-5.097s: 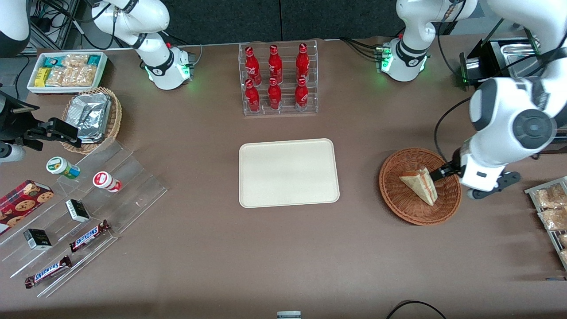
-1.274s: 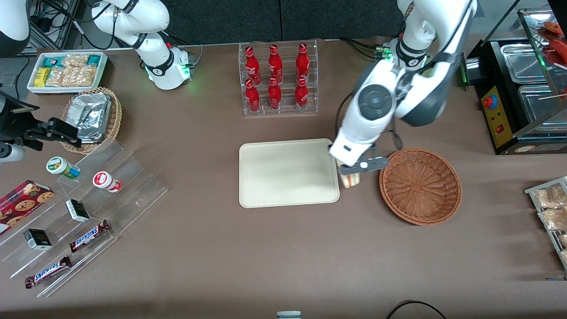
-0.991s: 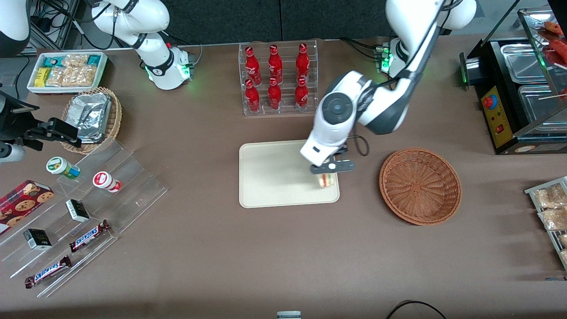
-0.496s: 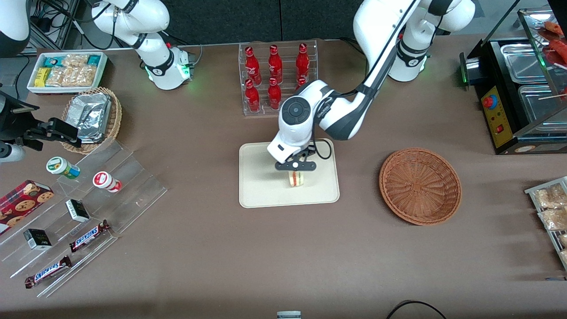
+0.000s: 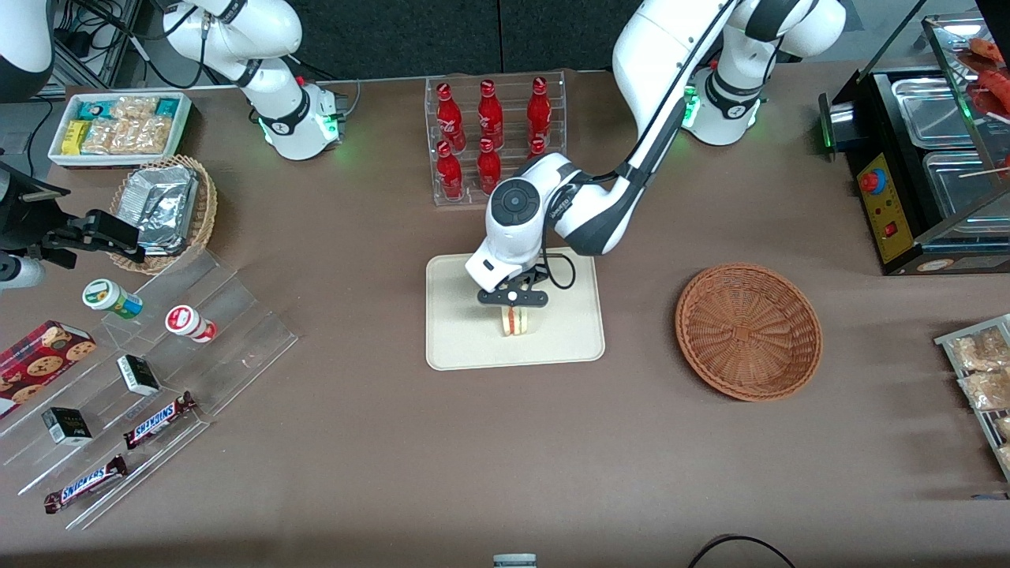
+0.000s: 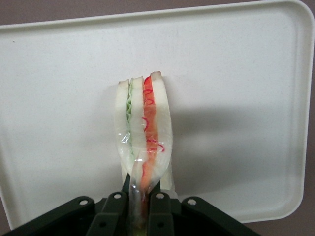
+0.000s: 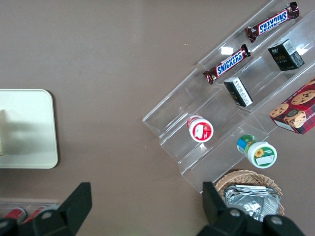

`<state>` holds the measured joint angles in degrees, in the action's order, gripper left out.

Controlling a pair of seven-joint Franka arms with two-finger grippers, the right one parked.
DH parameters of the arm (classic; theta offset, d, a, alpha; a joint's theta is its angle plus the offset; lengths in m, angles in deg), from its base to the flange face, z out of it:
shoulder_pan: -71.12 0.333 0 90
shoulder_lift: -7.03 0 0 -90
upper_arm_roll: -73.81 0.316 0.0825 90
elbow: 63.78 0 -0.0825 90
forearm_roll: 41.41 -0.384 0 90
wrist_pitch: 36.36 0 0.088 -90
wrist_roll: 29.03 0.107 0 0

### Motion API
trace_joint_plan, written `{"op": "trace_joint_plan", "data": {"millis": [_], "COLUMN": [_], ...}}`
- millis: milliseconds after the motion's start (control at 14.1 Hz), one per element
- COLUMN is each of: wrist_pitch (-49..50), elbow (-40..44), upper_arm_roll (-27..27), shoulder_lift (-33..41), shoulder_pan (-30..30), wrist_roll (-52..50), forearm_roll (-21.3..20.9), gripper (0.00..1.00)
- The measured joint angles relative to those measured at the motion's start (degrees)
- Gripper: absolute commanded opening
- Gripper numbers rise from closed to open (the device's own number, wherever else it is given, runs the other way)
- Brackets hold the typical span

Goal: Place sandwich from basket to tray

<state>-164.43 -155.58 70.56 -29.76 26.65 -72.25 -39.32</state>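
Wrist view: end effector [image 6: 140, 204] pinches the sandwich [image 6: 142, 132] hanging over the tray [image 6: 246, 73], perhaps touching it.

Gripper [image 5: 514, 309] over tray [image 5: 458, 331], clamping sandwich [image 5: 514, 321]; bare tray all round; bottle rack [image 5: 495, 142] at twelve o'clock, basket [image 5: 748, 331] at three.

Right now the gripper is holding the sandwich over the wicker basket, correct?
Not quite. The gripper is holding the sandwich over the tray, not the basket, which sits empty toward the working arm's end. The front view shows this.
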Motion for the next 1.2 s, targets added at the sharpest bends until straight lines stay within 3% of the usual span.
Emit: {"op": "trace_joint_plan", "data": {"millis": [142,637,1204], "wrist_pitch": [-0.04,3.22,27.38], "elbow": [0.00,2.14,4.11], "upper_arm_roll": [0.10,0.86,1.82], "shoulder_lift": [-0.39,1.03,19.84], "shoulder_pan": [0.00,0.36,11.88], "wrist_roll": [0.04,-0.11,0.05], "forearm_roll": [-0.02,-0.01,0.00], "gripper": [0.99,0.99,0.99]}}
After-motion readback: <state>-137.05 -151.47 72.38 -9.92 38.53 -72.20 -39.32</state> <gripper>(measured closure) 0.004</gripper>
